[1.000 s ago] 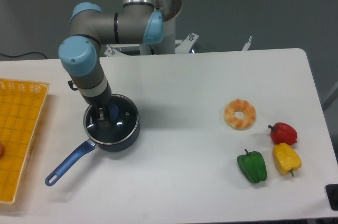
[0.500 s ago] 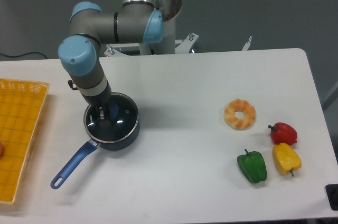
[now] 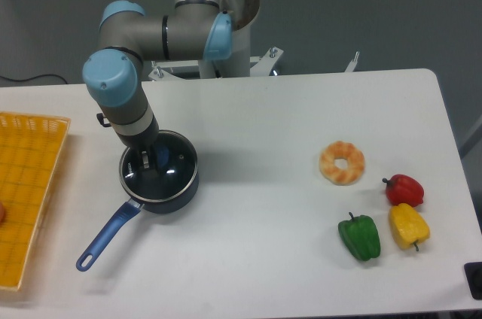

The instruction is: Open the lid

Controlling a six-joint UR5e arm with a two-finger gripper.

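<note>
"At the bottom of the frame, what do you see?"

"The near edge of a white table point(image 3: 248, 259), with a black object point(image 3: 473, 281) cut off at the lower right. A blue handle point(image 3: 109, 236) slants toward the lower left."

"And just past that, on the right?"

"A green pepper point(image 3: 361, 238), then a yellow pepper point(image 3: 409, 226), with a red pepper point(image 3: 405, 189) just beyond it."

"The lid?"

"Left of centre: the dark lid point(image 3: 181, 165) sits on a round pan point(image 3: 178, 202), the one with the handle. The claw point(image 3: 154, 159) reaches down at the lid's middle. I can't tell whether it is spread or gripping."

"What else is on the table?"

"A yellow tray point(image 3: 32, 183) runs along the left edge of the frame, and an orange ring point(image 3: 343, 163) lies right of centre."

"And the room?"

"A thin dark cable point(image 3: 34, 78) at the upper left, then two metal brackets point(image 3: 352, 62) by the table's far edge. The arm point(image 3: 199, 29) rises out of the top of the frame, against a dark grey floor point(image 3: 376, 10)."
</note>
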